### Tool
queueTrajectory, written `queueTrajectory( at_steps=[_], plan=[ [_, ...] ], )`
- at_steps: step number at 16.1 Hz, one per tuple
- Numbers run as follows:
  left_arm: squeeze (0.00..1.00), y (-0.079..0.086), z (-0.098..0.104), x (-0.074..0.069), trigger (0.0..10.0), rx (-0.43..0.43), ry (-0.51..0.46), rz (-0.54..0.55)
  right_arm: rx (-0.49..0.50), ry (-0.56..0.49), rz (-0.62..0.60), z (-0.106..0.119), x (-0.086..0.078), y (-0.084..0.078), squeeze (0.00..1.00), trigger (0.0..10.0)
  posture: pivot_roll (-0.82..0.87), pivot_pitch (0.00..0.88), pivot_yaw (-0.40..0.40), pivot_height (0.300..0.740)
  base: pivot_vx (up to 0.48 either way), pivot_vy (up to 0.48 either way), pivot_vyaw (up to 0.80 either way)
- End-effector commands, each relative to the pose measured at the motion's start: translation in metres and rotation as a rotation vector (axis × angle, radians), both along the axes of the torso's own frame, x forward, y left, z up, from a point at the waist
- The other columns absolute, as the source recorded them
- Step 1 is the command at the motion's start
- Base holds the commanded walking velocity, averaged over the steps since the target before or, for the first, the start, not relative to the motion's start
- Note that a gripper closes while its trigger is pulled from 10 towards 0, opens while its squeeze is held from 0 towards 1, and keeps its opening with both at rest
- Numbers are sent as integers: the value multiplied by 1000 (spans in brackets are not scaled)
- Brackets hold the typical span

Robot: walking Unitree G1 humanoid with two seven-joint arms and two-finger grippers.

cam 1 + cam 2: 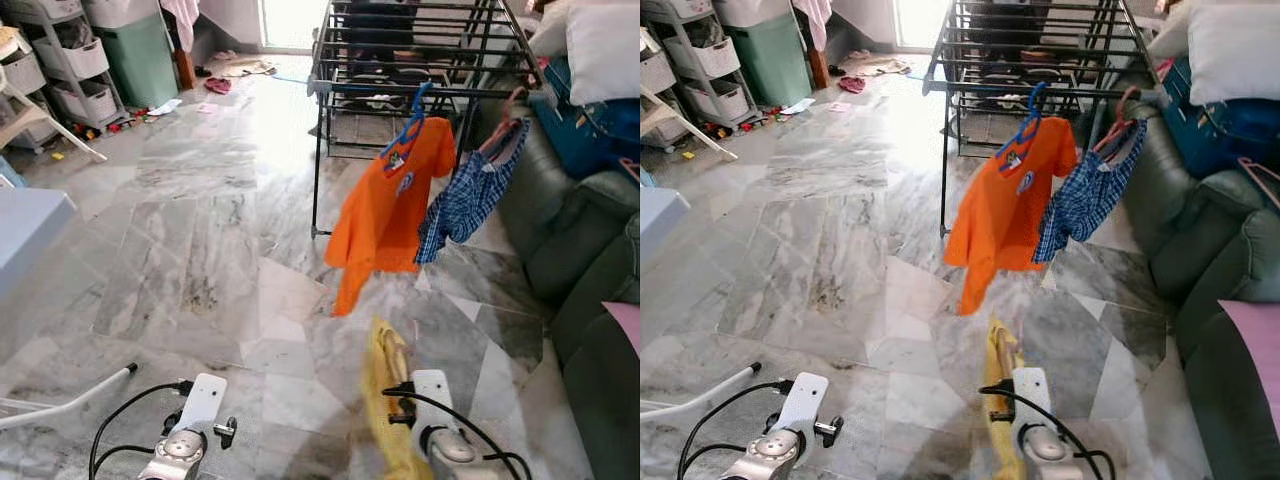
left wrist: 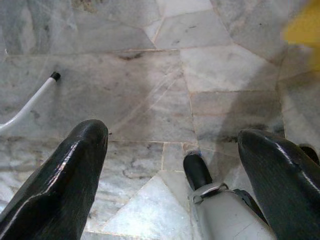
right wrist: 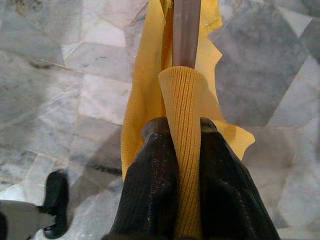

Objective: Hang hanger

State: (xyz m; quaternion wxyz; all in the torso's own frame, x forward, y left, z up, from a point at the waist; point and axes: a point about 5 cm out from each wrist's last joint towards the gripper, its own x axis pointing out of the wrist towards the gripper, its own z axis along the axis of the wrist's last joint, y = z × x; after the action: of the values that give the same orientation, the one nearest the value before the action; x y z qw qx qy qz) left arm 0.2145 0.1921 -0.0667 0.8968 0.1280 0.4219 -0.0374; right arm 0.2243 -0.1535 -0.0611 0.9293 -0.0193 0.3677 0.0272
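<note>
We stand on a grey marble floor (image 1: 200,250) in a living space, with a dark drying rack (image 1: 420,50) ahead, a green sofa (image 1: 580,250) on our right side and white storage shelves (image 1: 70,60) far on the left. On the near rail of the rack an orange shirt (image 1: 385,205) already hangs on a blue hanger (image 1: 408,125), and just beside it a blue checked garment (image 1: 470,195) hangs on a pink hanger (image 1: 505,120).

Our right tool (image 3: 186,131) is closed on a yellow garment (image 3: 187,90). In the right wrist view a brown bar of the hanger (image 3: 186,30) runs inside the ribbed collar, so we judge that we hold hanger and cloth together by the neck, to keep the garment from sliding off while we carry it. It is low in front of us, well apart from the rack, so the hanging is not yet done.

Our left tool (image 2: 170,150) is open and holds nothing, above the floor.

The orange shirt has a small blue badge on the chest and a label at the neck, both too small to read.
</note>
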Motion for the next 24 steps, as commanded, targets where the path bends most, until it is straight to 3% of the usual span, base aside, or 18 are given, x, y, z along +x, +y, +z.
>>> queueTrajectory(
  at_steps=[1,5,9,11,14,17,19,24],
  plan=[
    [0,7,0,-2,10000,16,3,22,-38,-12,24,2,4,-2,0,10000,-79,0,-37,740,0,0,0],
    [0,17,0,-5,10000,7,0,38,-24,10,39,-1,-1,0,0,10000,-69,0,-22,740,0,0,0],
    [0,21,12,11,10000,-38,-81,60,-16,-62,-13,4,3,-3,0,10000,-92,9,9,740,0,0,0],
    [0,23,13,12,10000,-60,-85,80,5,-82,-57,6,5,-8,0,10000,-107,27,13,740,0,0,0],
    [0,29,16,15,10000,-111,-109,148,-4,-147,-19,14,15,-6,0,10000,-122,59,8,740,193,0,0],
    [0,23,19,20,10000,-126,-132,92,17,-276,1,34,37,3,0,10000,-136,70,5,740,364,0,0],
    [0,10,26,32,10000,-173,-182,38,72,-406,2,57,56,13,0,10000,-137,75,3,740,388,0,0],
    [0,-6,39,50,10000,-253,-255,38,123,-513,22,76,63,24,0,10000,-143,78,5,740,399,117,0]
  ],
)
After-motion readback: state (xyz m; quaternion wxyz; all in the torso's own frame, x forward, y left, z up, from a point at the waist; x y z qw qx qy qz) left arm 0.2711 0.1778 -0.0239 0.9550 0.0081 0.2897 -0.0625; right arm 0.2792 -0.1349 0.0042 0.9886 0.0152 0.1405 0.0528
